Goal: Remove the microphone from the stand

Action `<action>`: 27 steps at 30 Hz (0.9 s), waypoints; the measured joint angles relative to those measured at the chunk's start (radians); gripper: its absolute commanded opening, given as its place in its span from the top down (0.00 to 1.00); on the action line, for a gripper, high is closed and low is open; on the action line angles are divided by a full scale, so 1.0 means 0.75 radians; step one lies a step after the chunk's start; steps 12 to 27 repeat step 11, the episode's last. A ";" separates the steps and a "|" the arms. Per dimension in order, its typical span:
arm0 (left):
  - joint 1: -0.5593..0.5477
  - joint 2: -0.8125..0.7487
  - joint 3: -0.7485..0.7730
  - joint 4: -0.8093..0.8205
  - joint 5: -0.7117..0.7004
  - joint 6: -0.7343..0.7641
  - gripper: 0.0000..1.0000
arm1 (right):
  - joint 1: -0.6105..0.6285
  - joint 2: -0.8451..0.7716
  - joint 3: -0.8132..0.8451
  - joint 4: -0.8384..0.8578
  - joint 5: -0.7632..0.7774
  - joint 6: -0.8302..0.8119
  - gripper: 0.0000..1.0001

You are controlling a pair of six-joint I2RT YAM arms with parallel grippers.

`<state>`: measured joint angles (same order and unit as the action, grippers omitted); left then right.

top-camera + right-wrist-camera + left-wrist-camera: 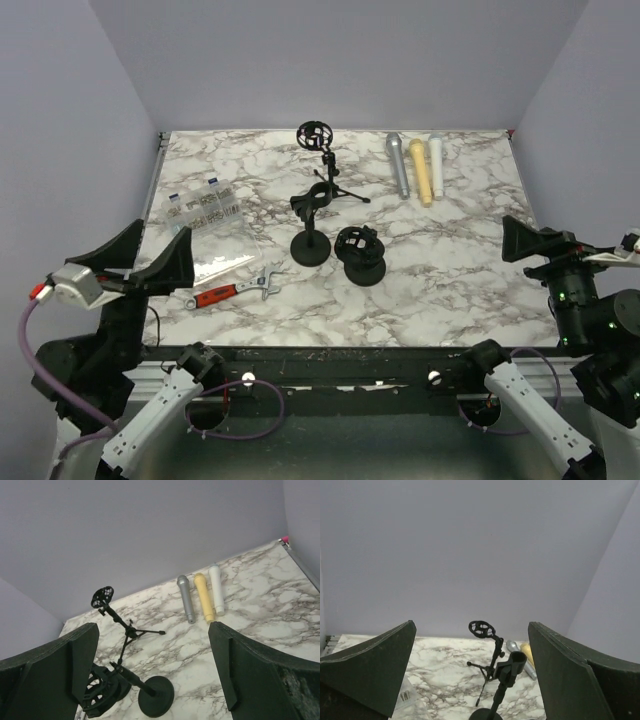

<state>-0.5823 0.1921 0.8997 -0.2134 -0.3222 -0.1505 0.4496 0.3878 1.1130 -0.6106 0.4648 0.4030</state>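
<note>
Three microphones lie side by side at the table's back right: silver [398, 165], gold [421, 172] and white [436, 163]. No microphone sits in any stand. A round-base stand [311, 245] with an empty clip stands mid-table. A tripod stand [327, 165] with an empty shock mount is behind it, and a short shock-mount stand [361, 255] is to its right. My left gripper [145, 258] is open and empty at the near left, facing the clip stand [507, 672]. My right gripper [535, 242] is open and empty at the near right, looking over the microphones [203, 597] and stands [156, 696].
A red-handled wrench [225, 292] lies near the front left edge. A clear plastic box [205, 215] with small parts lies at the left. Grey walls close off the back and both sides of the marble table [450, 290].
</note>
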 measured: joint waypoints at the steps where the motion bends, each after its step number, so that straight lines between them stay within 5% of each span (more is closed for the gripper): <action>1: 0.000 -0.021 0.022 -0.017 -0.008 0.005 0.01 | 0.000 -0.012 0.015 -0.019 0.009 -0.003 0.00; 27: 0.000 -0.111 0.140 -0.143 -0.078 0.016 0.01 | 0.000 -0.102 0.107 -0.063 0.046 -0.023 0.00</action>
